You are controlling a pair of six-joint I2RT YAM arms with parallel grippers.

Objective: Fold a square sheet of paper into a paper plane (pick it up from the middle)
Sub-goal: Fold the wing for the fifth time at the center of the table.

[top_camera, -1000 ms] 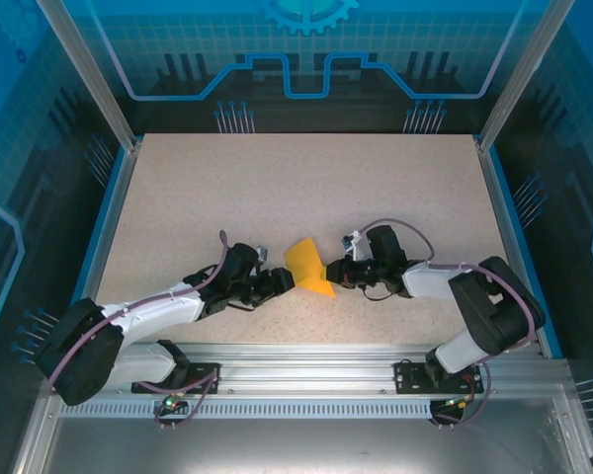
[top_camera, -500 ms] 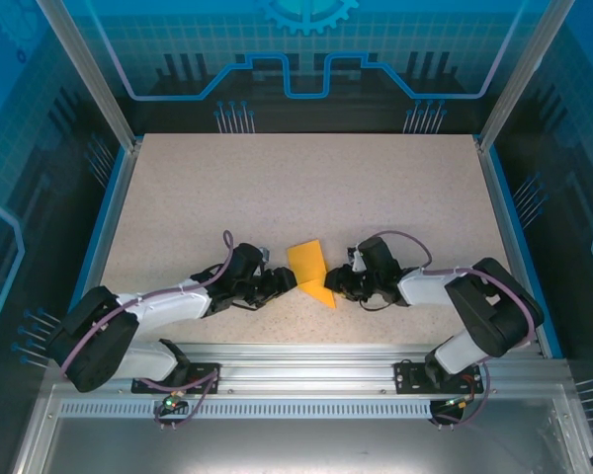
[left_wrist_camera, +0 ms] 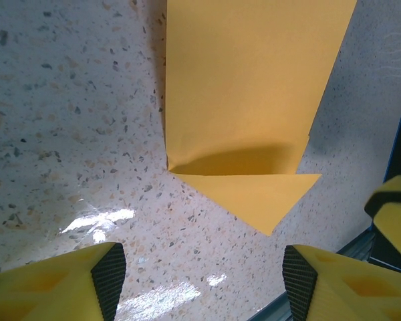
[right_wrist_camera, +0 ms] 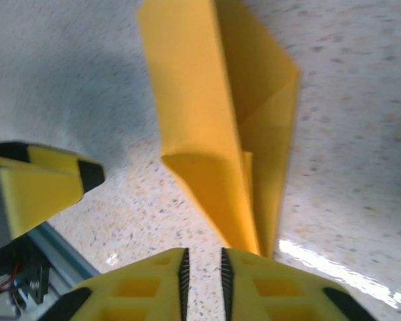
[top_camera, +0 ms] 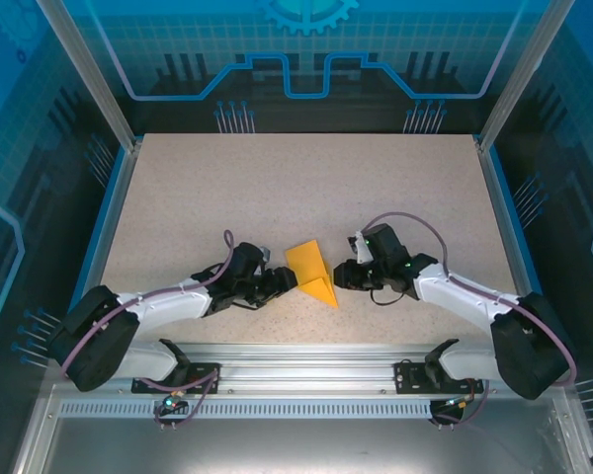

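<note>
Right elbow swung outward; right fingers (right_wrist_camera: 274,284) closed beside the folded paper (top_camera: 310,272), left fingers (left_wrist_camera: 53,287) spread open opposite.

1. Your table (top_camera: 306,188) is a speckled beige slab at the centre of the top view, with blue trim (top_camera: 107,222) along its 9 and 3 o'clock edges.
2. At 6 o'clock you have a ribbed aluminium rail (top_camera: 306,360) across the near edge, and a grey metal tray (top_camera: 296,444) below it.
3. Two aluminium posts (top_camera: 89,74) slant up at 10 and 2 o'clock.
4. Your back wall (top_camera: 178,49) at 12 o'clock is dark blue with a fine grid, a pale gear graphic (top_camera: 306,12) and a stepped blue line (top_camera: 306,89).
5. The side walls (top_camera: 20,197) at 9 and 3 o'clock are the same dark blue.
6. White glare (left_wrist_camera: 97,221) shines on the tabletop in both wrist views.
</note>
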